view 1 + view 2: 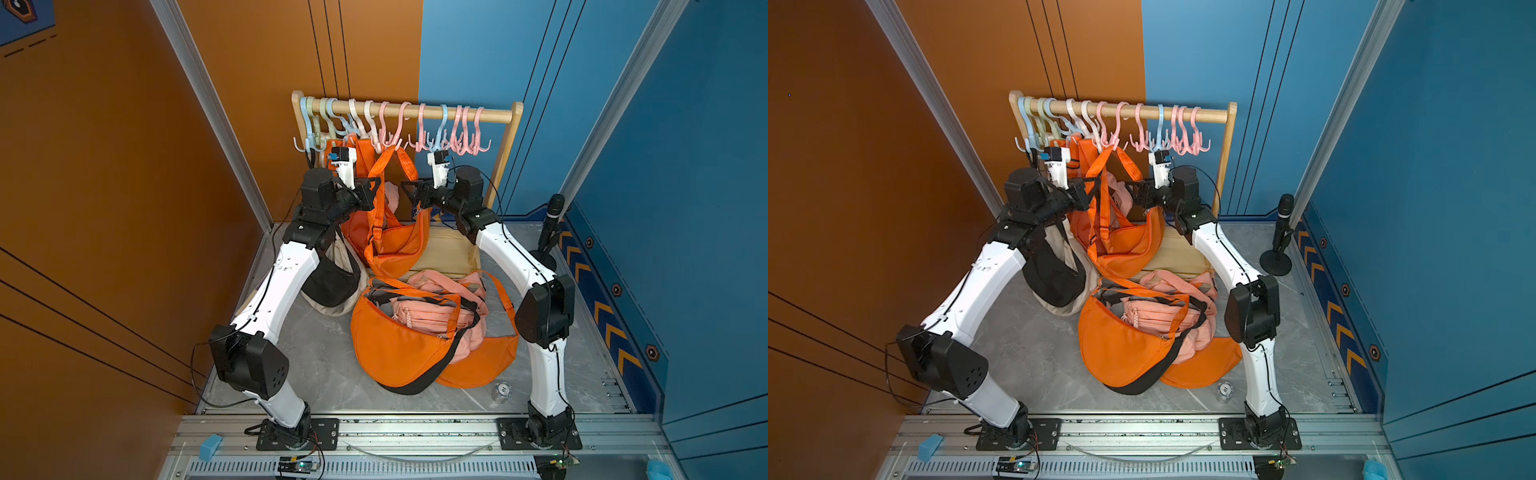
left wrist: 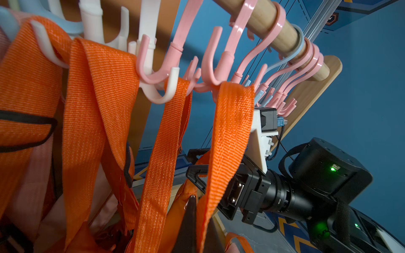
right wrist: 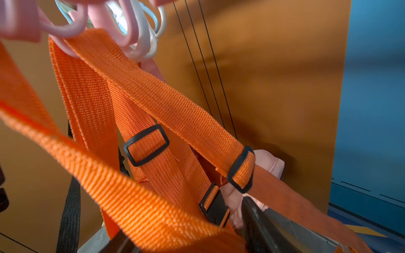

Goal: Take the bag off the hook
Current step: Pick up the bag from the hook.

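An orange bag (image 1: 401, 243) (image 1: 1129, 243) hangs by its orange strap (image 1: 384, 166) (image 2: 230, 122) (image 3: 171, 109) from a pink hook (image 1: 393, 139) (image 1: 1113, 137) (image 2: 211, 70) in the middle of the rail. My left gripper (image 1: 374, 189) (image 1: 1090, 193) (image 2: 197, 203) is shut on one leg of the strap, just below the hooks. From the other side my right gripper (image 1: 409, 192) (image 1: 1136, 193) (image 2: 197, 166) (image 3: 182, 223) is open, its dark fingers (image 3: 258, 221) standing either side of a strap run. More orange straps and a pink bag hang close behind.
The wooden rail (image 1: 419, 111) carries several plastic hooks, the ones at its right end bare. A beige and black bag (image 1: 332, 286) leans at the left. Orange and pink bags (image 1: 403, 345) lie heaped on the floor. A microphone stand (image 1: 550, 226) is at the right and a clear cup (image 1: 500, 392) near the front.
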Available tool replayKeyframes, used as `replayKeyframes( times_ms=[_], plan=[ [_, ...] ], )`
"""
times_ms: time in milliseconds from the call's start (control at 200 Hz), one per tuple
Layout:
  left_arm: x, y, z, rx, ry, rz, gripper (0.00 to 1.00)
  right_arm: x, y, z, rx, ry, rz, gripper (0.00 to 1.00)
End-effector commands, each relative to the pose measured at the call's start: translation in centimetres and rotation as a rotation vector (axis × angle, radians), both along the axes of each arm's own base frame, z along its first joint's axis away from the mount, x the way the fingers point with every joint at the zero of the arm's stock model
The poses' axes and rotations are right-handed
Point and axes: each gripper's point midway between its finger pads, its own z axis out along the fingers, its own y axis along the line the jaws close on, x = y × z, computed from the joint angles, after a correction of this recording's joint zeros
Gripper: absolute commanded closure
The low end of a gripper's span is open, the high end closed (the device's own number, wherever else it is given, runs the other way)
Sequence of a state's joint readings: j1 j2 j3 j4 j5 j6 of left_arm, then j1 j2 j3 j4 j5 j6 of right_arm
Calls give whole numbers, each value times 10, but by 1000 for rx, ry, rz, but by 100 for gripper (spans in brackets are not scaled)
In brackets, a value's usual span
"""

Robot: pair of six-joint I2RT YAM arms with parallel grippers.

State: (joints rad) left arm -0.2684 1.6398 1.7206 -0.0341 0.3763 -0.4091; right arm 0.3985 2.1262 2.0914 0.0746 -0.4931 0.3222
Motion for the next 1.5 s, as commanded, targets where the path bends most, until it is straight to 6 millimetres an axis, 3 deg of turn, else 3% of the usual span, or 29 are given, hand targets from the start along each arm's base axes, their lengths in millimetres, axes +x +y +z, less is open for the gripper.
replayKeyframes(
  times_ms=[0,496,726,916,936,1206,1497],
  plan=[
    [-8,5,6,-3,-10,-9,100,-12,-4,45,49,-83,-8,33],
    [-8,2,2,-3,-2,-20,100,-24,-2,85,89,-163,8,34],
    [-9,1,3,-7,-5,-25,100,-29,4,83,78,-158,22,57],
    [-7,0,0,-10,1,-27,100,-31,9,80,76,-146,32,97],
    [-7,0,0,-11,4,-29,100,-40,5,96,87,-170,33,100],
    [-1,-21,14,-27,-24,-64,100,-60,-1,122,97,-212,24,100],
    [17,-38,44,-41,-63,-92,100,-56,-16,137,138,-208,0,100]
  ],
)
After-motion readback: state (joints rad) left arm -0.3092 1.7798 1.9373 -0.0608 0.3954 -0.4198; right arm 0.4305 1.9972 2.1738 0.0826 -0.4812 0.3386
